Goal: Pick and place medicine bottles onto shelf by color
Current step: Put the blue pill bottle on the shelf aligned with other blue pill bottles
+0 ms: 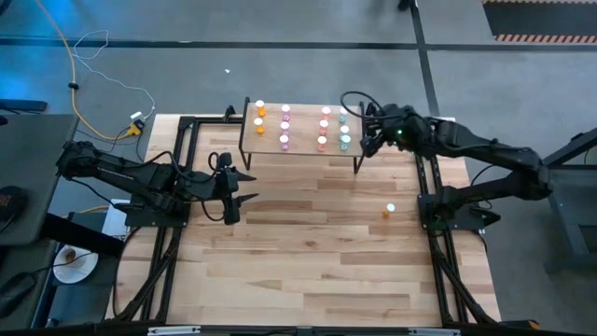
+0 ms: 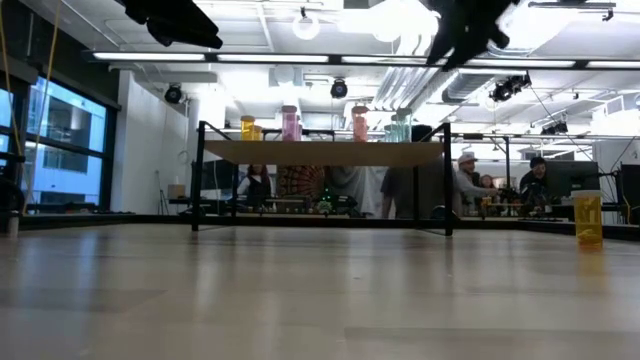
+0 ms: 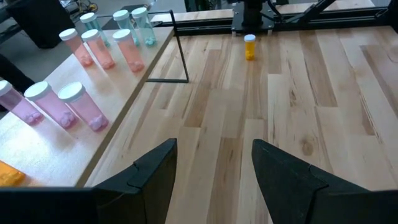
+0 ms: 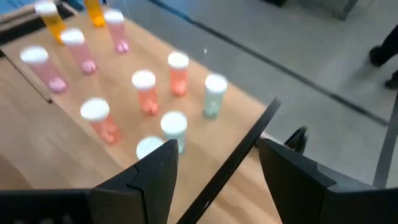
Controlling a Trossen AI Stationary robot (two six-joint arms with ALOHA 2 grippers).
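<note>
Meanwhile, orange bottle (image 1: 390, 212) stands well apart from right hand (image 1: 366, 131).

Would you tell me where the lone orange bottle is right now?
In the high view the orange bottle stands alone on the table's right side, off the shelf, beside the right arm's base.

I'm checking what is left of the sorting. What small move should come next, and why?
Probably the right pincer, open and empty at the shelf by the teal bottles, should swing back toward the lone orange bottle standing on the table near the right arm's base. It looks like the only bottle off the shelf. The left pincer waits open in front of the shelf.
</note>
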